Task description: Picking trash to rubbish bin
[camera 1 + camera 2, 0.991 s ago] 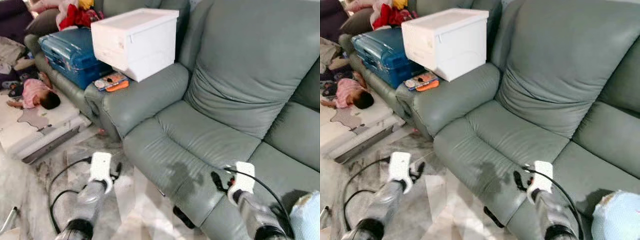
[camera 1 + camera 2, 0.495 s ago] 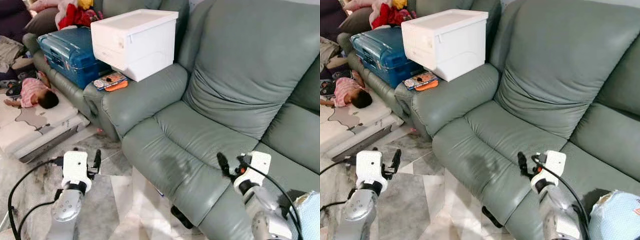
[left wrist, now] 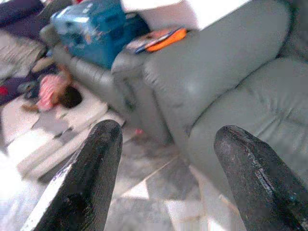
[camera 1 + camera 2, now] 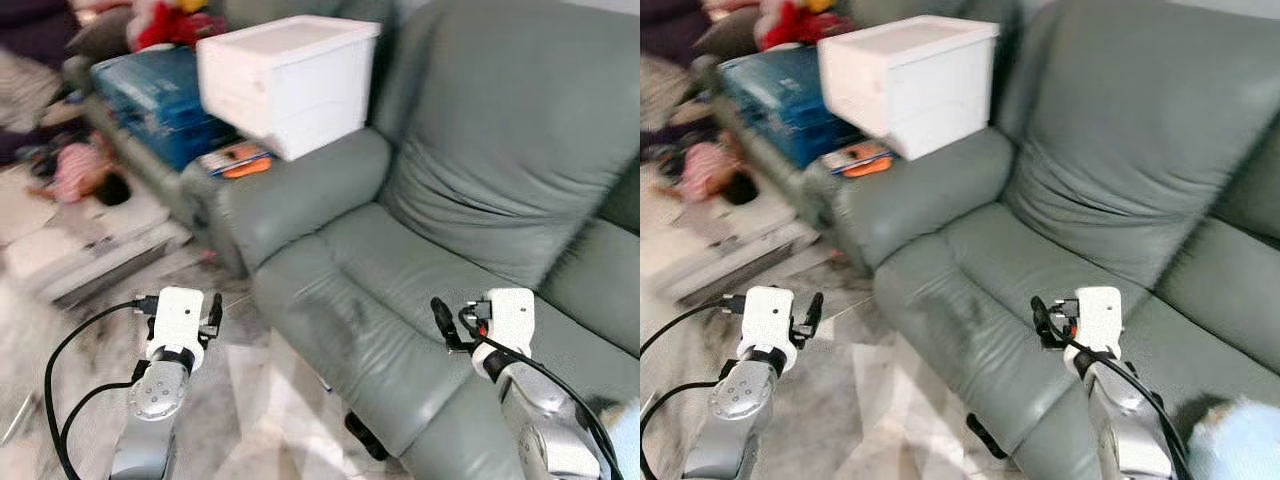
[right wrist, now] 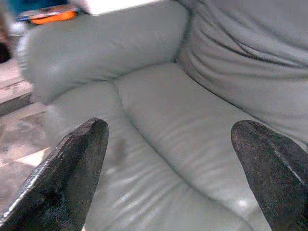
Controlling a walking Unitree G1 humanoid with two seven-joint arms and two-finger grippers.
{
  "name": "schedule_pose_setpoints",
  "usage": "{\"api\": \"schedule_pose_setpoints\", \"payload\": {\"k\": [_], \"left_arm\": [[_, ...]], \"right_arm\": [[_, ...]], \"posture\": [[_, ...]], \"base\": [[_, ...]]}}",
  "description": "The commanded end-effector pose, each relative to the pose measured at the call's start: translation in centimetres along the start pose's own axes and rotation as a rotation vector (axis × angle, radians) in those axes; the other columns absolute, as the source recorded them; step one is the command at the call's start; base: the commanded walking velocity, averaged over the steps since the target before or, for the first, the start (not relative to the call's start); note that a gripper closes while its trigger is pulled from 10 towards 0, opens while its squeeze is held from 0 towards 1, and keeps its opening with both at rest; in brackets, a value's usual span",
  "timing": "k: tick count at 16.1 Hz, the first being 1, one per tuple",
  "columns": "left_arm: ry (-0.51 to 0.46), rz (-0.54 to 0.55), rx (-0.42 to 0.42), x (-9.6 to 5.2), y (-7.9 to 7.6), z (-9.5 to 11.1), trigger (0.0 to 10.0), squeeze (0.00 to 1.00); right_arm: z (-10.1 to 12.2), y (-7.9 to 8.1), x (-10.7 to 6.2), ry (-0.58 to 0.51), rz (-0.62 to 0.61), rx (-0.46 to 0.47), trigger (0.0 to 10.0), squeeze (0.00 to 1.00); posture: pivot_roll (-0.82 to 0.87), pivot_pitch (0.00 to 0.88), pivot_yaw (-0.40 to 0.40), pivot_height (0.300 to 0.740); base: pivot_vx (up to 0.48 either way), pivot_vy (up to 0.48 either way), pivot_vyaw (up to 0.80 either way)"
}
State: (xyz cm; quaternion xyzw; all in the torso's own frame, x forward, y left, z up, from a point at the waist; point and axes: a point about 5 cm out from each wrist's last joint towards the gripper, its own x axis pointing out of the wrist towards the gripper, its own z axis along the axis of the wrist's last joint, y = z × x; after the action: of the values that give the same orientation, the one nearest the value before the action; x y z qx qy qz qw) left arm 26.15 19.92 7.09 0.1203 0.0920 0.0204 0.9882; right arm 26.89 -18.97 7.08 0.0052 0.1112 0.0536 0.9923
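My left gripper hangs over the tiled floor in front of the grey sofa; in the left wrist view its fingers stand wide apart, open, with nothing between them. My right gripper hovers over the sofa's seat cushion, also open and empty. An orange and colourful flat packet lies on the sofa's armrest, ahead of the left gripper. A small dark object lies on the floor at the sofa's front edge. The picture is blurred.
A white storage box stands on the armrest, with a blue suitcase behind it. A person lies on a mat on the floor at the left. Black cables trail from both arms. Something light blue shows at the lower right.
The whole picture has shifted and blurred, so the camera moved. The left arm swung out to the left and back partway; both grippers sit a little higher in the picture.
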Motion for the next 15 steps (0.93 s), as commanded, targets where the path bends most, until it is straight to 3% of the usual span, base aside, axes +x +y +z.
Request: {"api": "schedule_pose_setpoints", "payload": {"k": [1,6,15], "left_arm": [[0.020,0.031,-0.001,0.6,0.2,0.2,10.0,0.00],[-0.006,0.047,-0.056,1.0,-0.5,1.2,10.0,0.00],[-0.022,0.123,-0.135,1.8,0.0,2.2,10.0,0.00]], "right_arm": [[1.4,0.4,0.5,-0.033,0.014,-0.034,10.0,0.00],[2.5,1.3,0.9,-0.071,0.051,-0.084,10.0,0.00],[4.6,3.6,0.8,-0.142,0.160,-0.151,10.0,0.00]], "posture": [[-0.04,0.000,0.037,0.740],[-0.04,0.000,0.030,0.740],[-0.04,0.000,0.024,0.740]], "base": [[0.000,0.000,0.80],[0.000,0.000,0.80],[0.000,0.000,0.80]]}}
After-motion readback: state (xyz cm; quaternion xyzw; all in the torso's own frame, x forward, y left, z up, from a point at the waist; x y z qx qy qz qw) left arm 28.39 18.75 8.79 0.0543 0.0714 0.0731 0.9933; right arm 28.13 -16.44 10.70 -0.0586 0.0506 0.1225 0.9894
